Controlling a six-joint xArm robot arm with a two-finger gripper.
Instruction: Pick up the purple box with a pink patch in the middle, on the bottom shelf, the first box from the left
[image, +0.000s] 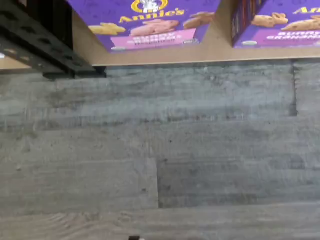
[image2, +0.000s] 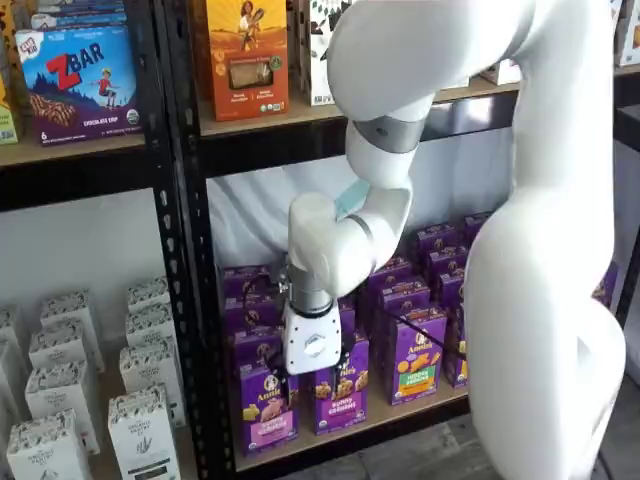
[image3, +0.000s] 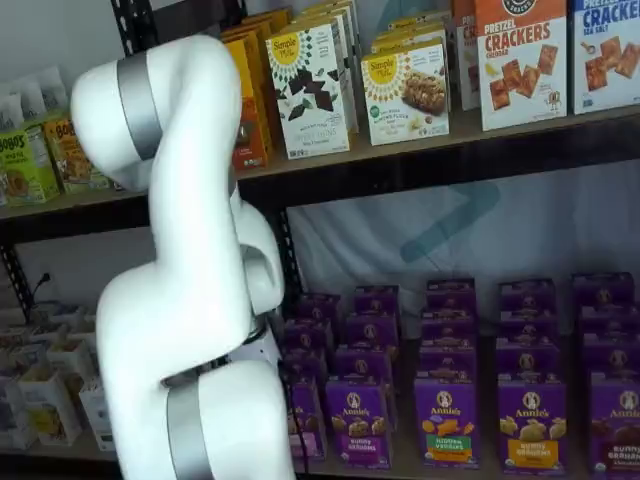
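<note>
One hand (image2: 312, 348) shows in a shelf view, its white body hanging from the wrist in front of the lower rows of cartons. Its black fingers are lost against the dark gap and the boxes behind, so I cannot tell whether they are spread or pressed together. No box can be seen held in it.

Just below and slightly to the side of the hand stands the purple box (image2: 267, 410), upright at the front of the bottom shelf (image2: 400, 418), next to the black perforated upright (image2: 197, 300). Its pink panel faces forward. In the wrist view the purple box (image: 150, 22) sits near the front edge of the tan board of the bottom shelf (image: 215, 50), with the round white logo above the pink label.

Beside it, apart by a gap, stands a purple carton with a purple panel (image: 282, 22). Grey plank floor (image: 160, 150) fills the rest of the wrist view.
</note>
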